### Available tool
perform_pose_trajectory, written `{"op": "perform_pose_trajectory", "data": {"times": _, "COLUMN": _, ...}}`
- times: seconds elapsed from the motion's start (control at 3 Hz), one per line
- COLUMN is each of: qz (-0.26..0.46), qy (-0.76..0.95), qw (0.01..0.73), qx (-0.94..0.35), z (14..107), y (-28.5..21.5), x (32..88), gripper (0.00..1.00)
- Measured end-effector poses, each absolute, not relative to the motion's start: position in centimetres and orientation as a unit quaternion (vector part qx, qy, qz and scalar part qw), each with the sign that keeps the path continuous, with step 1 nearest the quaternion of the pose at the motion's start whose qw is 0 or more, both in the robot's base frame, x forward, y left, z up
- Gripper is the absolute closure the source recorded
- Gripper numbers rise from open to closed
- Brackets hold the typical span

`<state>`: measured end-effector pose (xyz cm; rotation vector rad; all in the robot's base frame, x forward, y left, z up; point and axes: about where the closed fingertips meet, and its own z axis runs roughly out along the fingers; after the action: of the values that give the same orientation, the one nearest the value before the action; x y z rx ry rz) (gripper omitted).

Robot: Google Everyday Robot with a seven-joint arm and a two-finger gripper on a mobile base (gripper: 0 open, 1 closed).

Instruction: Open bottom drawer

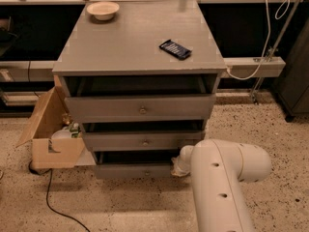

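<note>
Looks like the pull step: hand [177, 164] at the right end of the bottom drawer [130, 171] (grip? can't tell), probably needs a straight tug outward.

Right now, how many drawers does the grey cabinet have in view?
3, stacked: top drawer, middle drawer, bottom drawer. None looks hidden. The gripper sits at the bottom drawer's right end, covering that corner.

Warm, yellowish, fairly dim light falls from above: the cabinet's tabletop [130, 42] is evenly lit, while the open drawer cavities [140, 85] and the backdrop [241, 30] sink into deep shadow. The white arm [222, 178] is the brightest surface. The pincer [179, 162] sits in shade at the right end of the bottom drawer [130, 171].
</note>
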<state>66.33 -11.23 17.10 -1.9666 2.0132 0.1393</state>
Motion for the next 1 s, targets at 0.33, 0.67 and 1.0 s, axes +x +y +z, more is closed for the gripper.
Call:
{"op": "perform_pose_trajectory", "data": {"times": 0.33, "qz": 0.049, "qy": 0.705, "qw": 0.161, "qx": -0.689, "z": 17.61, "y": -11.23, "x": 66.33, "gripper": 0.99}}
{"op": "perform_pose_trajectory", "data": {"times": 0.67, "qz": 0.049, "qy": 0.705, "qw": 0.161, "qx": -0.689, "z": 18.39, "y": -11.24, "x": 66.36, "gripper": 0.98}}
{"op": "perform_pose_trajectory", "data": {"times": 1.0, "qz": 0.049, "qy": 0.705, "qw": 0.161, "qx": -0.689, "z": 18.39, "y": -11.24, "x": 66.36, "gripper": 0.76}}
